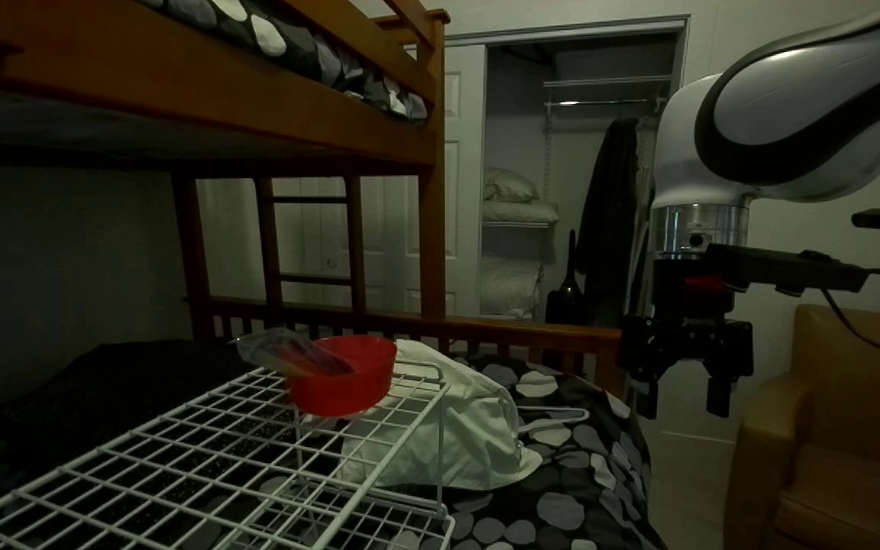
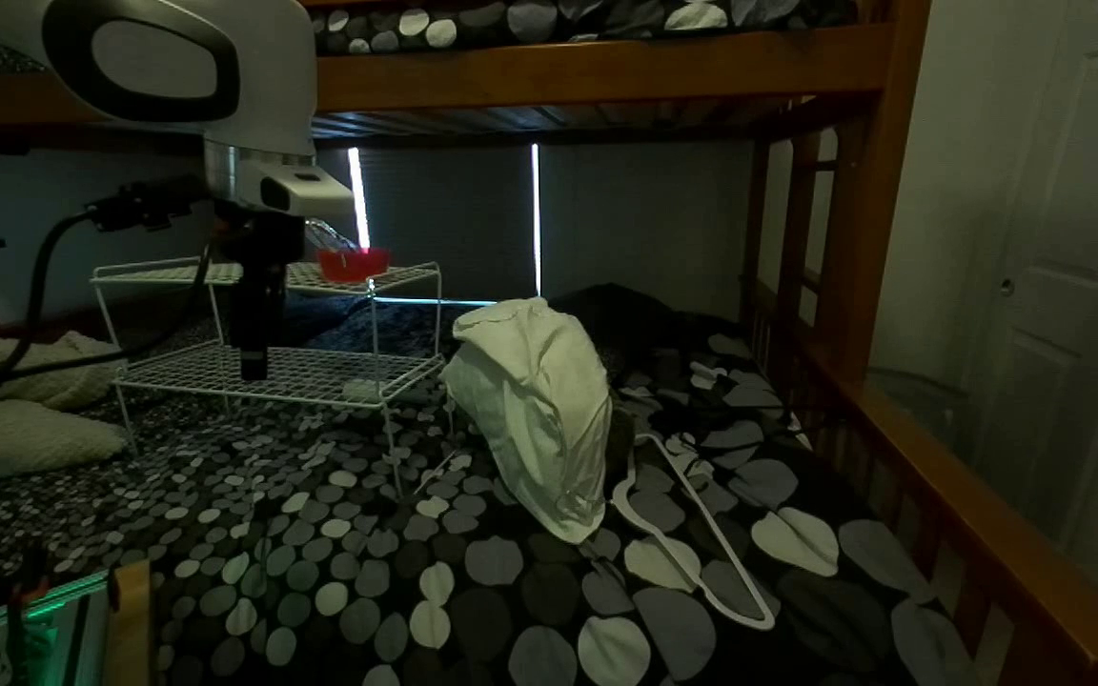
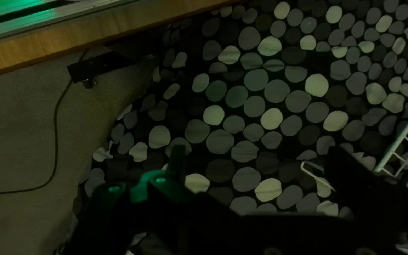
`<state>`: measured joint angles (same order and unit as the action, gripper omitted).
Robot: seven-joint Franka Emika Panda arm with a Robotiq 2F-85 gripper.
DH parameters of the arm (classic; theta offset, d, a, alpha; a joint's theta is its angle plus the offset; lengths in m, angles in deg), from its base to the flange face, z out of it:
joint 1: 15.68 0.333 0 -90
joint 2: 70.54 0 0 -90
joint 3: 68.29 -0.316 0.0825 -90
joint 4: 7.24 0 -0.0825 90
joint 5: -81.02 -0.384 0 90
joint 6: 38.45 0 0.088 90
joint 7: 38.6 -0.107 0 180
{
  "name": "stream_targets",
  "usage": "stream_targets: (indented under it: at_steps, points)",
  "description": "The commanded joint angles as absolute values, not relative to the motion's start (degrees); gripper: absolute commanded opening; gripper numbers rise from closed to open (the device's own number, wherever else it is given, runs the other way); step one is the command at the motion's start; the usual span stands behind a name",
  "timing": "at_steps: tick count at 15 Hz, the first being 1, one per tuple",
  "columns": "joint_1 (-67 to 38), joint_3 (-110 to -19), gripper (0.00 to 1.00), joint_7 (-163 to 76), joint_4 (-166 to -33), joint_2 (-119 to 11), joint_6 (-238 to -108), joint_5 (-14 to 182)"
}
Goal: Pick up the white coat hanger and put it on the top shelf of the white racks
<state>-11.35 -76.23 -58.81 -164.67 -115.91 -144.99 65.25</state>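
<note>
The white coat hanger (image 2: 712,527) is flanked by crumpled fabric (image 2: 535,410); the wire-grid rack (image 2: 330,372) is topped by a red bowl (image 1: 344,393); the tool (image 1: 683,401) is spread apart.

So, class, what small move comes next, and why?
Probably bring the open black gripper across above the white thin-framed coat hanger: the jaws hold nothing, and both exterior views show the hanger off to the gripper's side, on black dotted bedding.

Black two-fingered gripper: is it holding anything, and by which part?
Nothing: the gripper is open, and the white coat hanger lies on dotted black bedding.
</note>
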Motion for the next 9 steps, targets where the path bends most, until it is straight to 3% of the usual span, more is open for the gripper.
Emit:
stream_targets:
  at_steps: [1,7,9]
  points:
    - [-17.2,-78.8,1.0,-61.3,-164.6,-111.7,-153.4,71.3]
    - [-29.6,-80.5,1.0,-73.7,-164.2,-91.8,-182.9,82.4]
    - [-32.4,-80.3,1.0,-79.6,-161.5,-84.7,-185.4,84.9]
